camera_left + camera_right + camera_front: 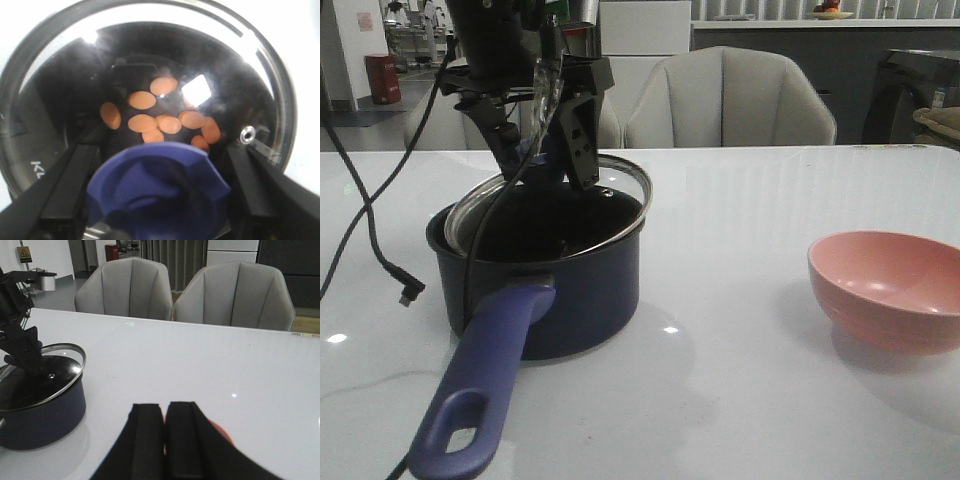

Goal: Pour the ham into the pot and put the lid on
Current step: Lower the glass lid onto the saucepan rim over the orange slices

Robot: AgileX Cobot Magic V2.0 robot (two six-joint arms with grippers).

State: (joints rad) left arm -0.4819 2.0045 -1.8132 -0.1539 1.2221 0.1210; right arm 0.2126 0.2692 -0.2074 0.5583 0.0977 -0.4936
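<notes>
Seating lid [555, 205] on pot [545, 285]: left gripper [542, 150] clamps knob [157, 192], lid tilted; level it before release. Right gripper [165, 445] closed, empty.

A pink bowl [890, 290] sits on the glossy white counter [740, 200]. Two grey upholstered chairs [234, 292] stand behind it, and a black cable [360, 215] trails across the counter's left side.

Bright scene; glare spots on the lid [200, 90].
</notes>
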